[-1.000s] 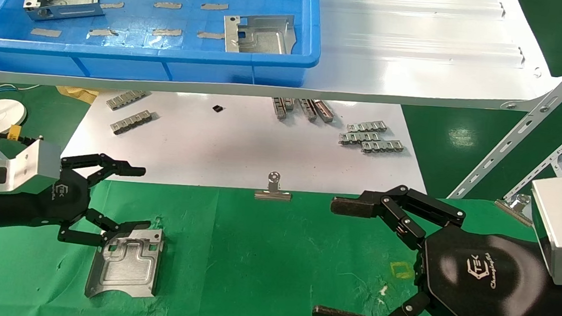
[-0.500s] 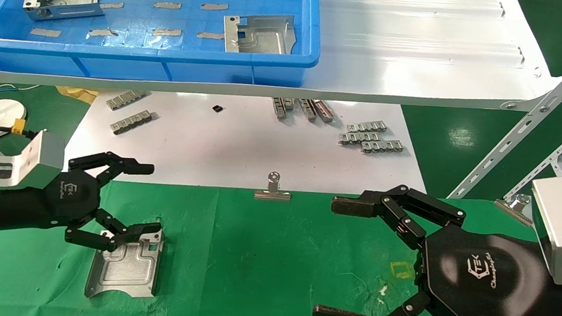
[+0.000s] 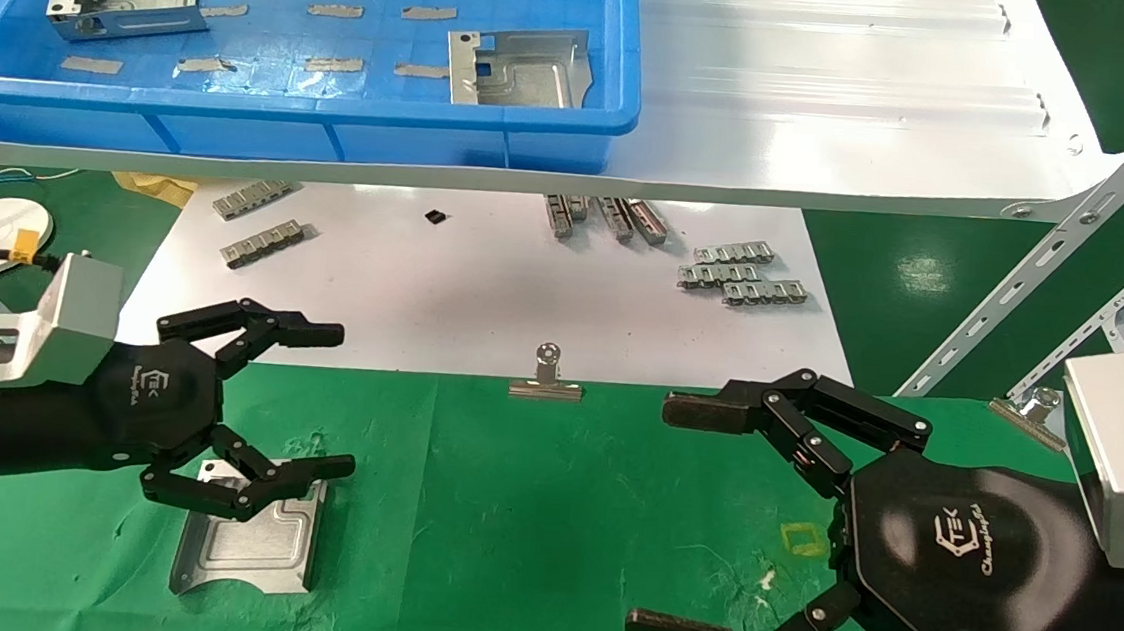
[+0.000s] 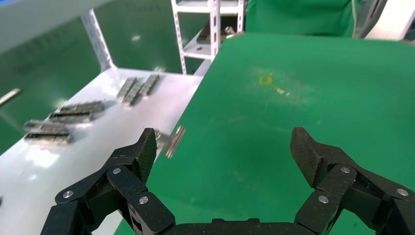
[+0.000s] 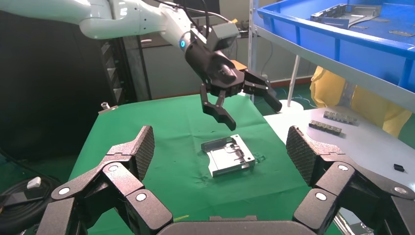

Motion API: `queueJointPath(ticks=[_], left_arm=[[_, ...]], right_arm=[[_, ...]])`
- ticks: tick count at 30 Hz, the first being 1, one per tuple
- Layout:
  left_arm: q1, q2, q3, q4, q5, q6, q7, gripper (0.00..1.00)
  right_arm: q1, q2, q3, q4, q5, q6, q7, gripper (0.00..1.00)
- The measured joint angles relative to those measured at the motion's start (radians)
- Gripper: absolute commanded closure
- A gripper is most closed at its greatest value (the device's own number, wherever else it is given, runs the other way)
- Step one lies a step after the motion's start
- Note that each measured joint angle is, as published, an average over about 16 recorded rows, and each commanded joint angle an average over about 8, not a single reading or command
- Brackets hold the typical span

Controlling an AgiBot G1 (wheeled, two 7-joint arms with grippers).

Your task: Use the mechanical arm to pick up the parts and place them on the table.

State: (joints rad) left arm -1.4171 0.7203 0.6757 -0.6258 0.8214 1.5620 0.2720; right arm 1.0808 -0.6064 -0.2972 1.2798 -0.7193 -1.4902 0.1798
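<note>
Shiny grey bracket point(image 3: 248, 542) — flanged, notched

"TEK" on left claw point(image 3: 340, 400) and right claw point(image 3: 672, 517) bodies.

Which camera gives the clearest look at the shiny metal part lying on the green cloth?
The right wrist view: the part lies uncovered below the left tool. In the head view, that tool overlaps it. The left wrist view misses it.
</note>
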Motion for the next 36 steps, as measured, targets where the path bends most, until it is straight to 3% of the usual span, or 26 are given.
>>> queueJointPath(ticks=[36], left_arm=[[0.317, -0.101, -0.366, -0.609, -0.084, -0.061, -0.425, 0.0]], right_arm=[[0.0, 0.001, -0.002, 0.0, 0.001, 0.001, -0.001, 0.0]])
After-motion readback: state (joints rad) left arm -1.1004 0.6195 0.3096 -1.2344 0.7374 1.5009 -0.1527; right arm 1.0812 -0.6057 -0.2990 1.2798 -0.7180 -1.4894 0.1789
